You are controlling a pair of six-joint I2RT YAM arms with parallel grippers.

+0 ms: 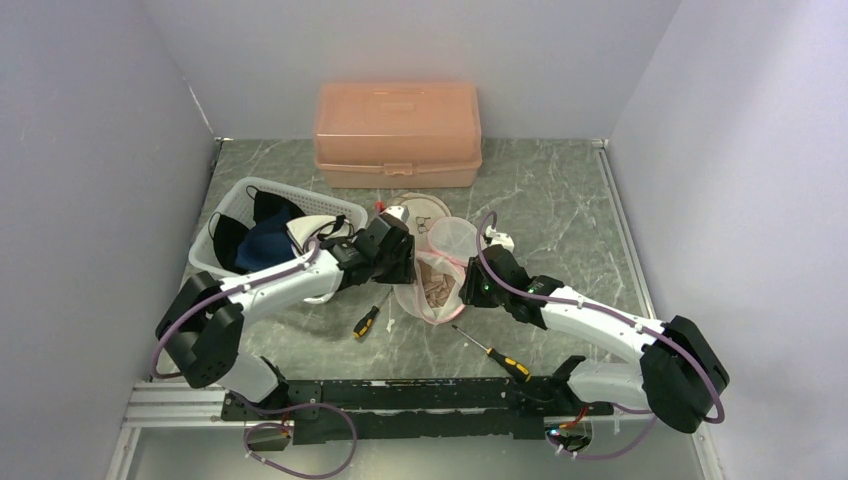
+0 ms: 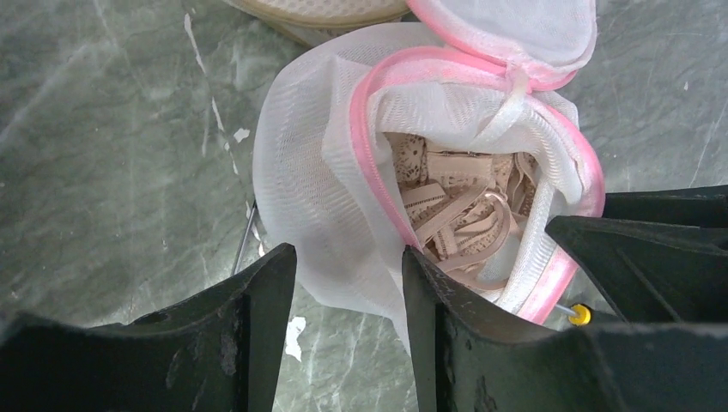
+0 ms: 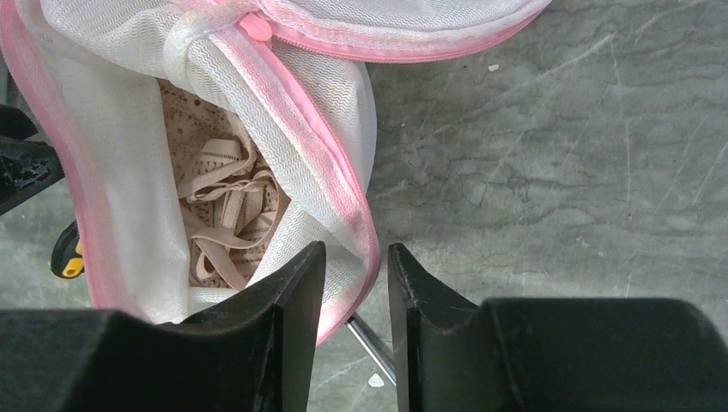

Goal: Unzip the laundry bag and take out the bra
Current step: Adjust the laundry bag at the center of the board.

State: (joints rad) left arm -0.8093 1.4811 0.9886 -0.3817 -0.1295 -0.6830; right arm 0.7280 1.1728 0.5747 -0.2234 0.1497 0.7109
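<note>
Fingertips outward: holding nothing on either side. Standing about half apart at the left gripper (image 2: 349,251), facing the laundry bag's (image 2: 300,180) mesh side; standing narrowly apart at the right gripper (image 3: 356,247), straddling the pink rim (image 3: 356,206) without pinching it. Just beyond both sets of tips, finding the bra (image 2: 455,215) bunched inside the unzipped mouth, showing no clear long axis. Judging the right arm nearer, one finger seemingly pointing into the opening.

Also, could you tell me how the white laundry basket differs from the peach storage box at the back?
The basket is white and open-topped; the box is translucent peach, lid shut. The basket holds dark clothes; the box's contents cannot be made out. The basket sits left; the box stands at the back wall. Both rest on the table.
</note>
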